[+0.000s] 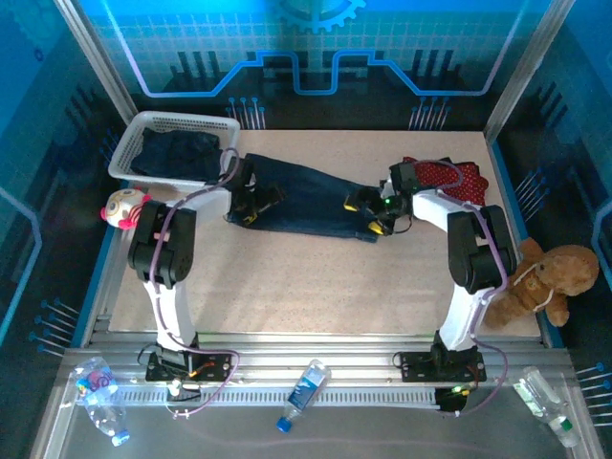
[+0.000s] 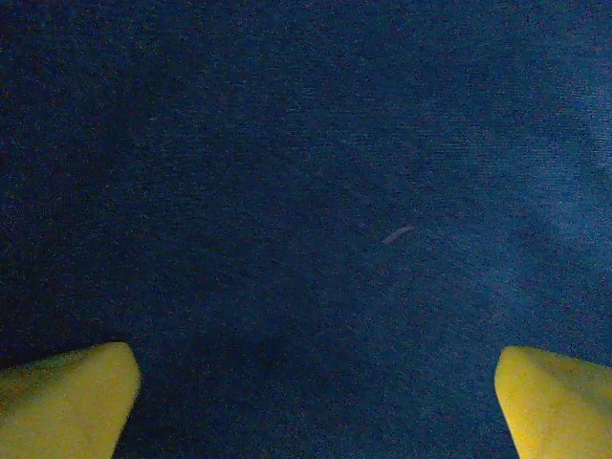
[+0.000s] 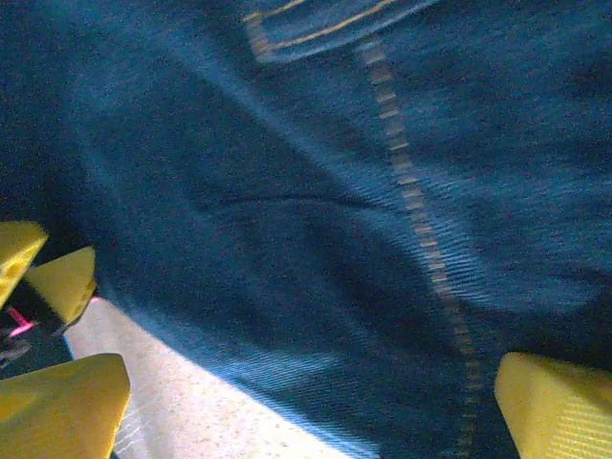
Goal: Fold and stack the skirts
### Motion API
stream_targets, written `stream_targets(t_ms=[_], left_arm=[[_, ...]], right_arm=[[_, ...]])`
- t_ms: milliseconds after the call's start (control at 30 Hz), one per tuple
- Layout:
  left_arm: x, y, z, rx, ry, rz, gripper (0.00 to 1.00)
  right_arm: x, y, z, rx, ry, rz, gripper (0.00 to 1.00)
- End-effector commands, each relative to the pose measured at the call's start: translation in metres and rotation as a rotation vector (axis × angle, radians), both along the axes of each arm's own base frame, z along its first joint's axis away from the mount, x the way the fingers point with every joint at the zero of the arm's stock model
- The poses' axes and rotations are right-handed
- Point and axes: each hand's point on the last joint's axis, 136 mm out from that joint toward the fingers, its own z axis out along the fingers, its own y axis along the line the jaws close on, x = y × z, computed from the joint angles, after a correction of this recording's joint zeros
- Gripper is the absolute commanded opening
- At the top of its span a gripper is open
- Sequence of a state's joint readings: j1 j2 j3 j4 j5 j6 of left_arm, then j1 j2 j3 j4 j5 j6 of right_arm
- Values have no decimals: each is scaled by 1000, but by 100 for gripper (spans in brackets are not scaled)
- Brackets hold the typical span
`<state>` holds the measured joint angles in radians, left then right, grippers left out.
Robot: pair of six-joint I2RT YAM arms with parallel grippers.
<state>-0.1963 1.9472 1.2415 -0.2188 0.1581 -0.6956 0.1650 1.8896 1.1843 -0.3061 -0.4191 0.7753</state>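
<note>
A dark blue denim skirt (image 1: 311, 199) lies spread across the back middle of the table. Over its left end my left gripper (image 1: 251, 203) stands open, yellow fingertips (image 2: 67, 397) wide apart above plain denim (image 2: 306, 210). Over its right end my right gripper (image 1: 371, 212) is open too, its fingertips (image 3: 555, 402) spread above a stitched seam (image 3: 421, 229) near the skirt's edge. A red patterned skirt (image 1: 457, 180) lies at the back right, behind the right arm. More dark fabric (image 1: 177, 153) fills the white mesh basket (image 1: 134, 143) at the back left.
A pink-and-white plush toy (image 1: 124, 207) sits left of the left arm. A brown teddy bear (image 1: 540, 279) sits at the table's right edge. Plastic bottles (image 1: 304, 392) lie on the rail in front. Bare tabletop (image 1: 316, 287) stretches between the arms.
</note>
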Motion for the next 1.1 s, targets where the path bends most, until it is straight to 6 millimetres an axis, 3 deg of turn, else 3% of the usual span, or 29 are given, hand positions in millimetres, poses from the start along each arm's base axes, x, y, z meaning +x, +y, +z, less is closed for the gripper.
stream_targets(t_ms=[0,67,133,200,267,367,467,567,633,700,767,833,967,1067], left_arm=[[-65,-6,-37,-42,213,27,99],[-73,-20,-18,-74,181,4,99],[-76,-13,-3,-48,158,22,99],[-74,2,16,-37,127,55,99],[-67,4,42,-80,65,41,99],[-55,0,60,-92,5,5,99],[-50,18,40,-56,55,78,99],[-49,32,17,-93,86,162,99],[-56,40,2,-71,111,187,99],[-65,42,-12,-89,164,213,99],[-67,35,-16,-217,196,234,99],[-65,30,-7,-291,184,240,99],[-59,43,36,-206,92,244,99],[-57,51,72,-107,-9,249,99]], right_arm=[[-5,-45,-24,-148,81,-6,100],[6,-54,-13,-157,57,1,100],[12,-54,6,-141,20,4,100],[17,-41,39,-86,-51,13,100],[20,-23,68,-30,-113,30,100],[26,2,92,-48,-183,49,100],[37,27,85,-83,-214,53,100],[52,64,73,12,-209,102,100],[64,78,63,29,-204,113,100],[75,81,45,10,-186,100,100],[79,77,31,-4,-138,77,100],[77,78,33,26,-111,79,100],[58,67,59,-8,-148,93,100],[26,30,65,-116,-148,-2,100]])
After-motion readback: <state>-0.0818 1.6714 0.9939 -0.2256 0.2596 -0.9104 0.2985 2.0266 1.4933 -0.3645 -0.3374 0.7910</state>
